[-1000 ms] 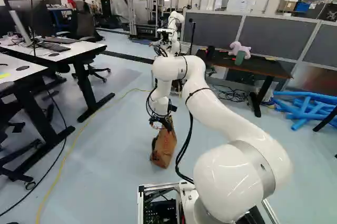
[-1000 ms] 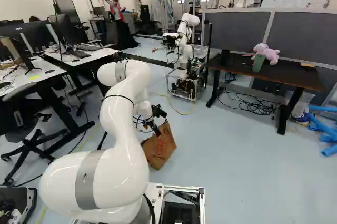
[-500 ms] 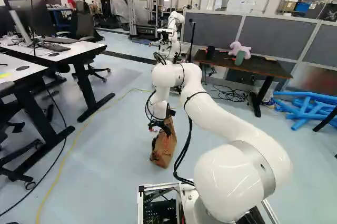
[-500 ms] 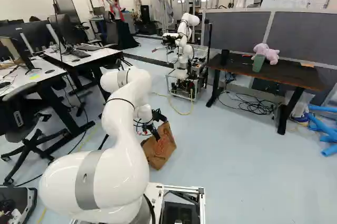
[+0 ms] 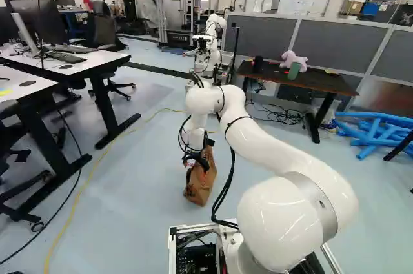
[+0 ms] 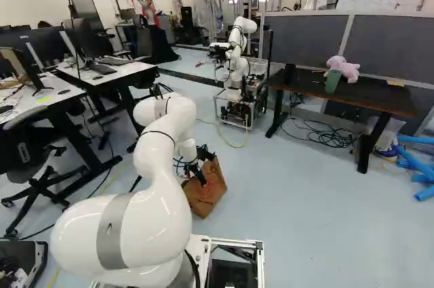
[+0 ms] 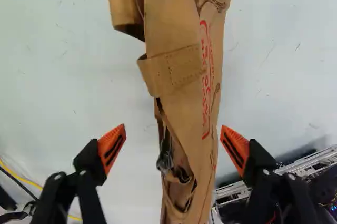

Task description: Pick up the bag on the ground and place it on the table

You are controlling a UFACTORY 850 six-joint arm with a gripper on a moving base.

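The gripper (image 5: 197,160) is down at the top of the brown bag (image 5: 200,185), which stands on the floor ahead of the base. In the right base view the bag (image 6: 205,196) leans a little, with red print on its side. Seen from the wrist, the gripper (image 7: 172,142) is open wide, one orange-padded finger on each side of the bag (image 7: 181,108); a gap shows between the bag and one finger, while the other is close beside it. A dark table (image 6: 339,91) stands farther off at the right.
On the dark table are a pink plush toy (image 6: 346,69) and a green cup (image 6: 332,81). Another robot (image 6: 239,64) stands beyond the bag. White desks (image 5: 71,61) and chairs are at the left; blue tubes (image 5: 374,133) lie at the right.
My arm has lowered and shifted slightly, bringing the gripper down around the bag's top. The bag and the base have not visibly moved.
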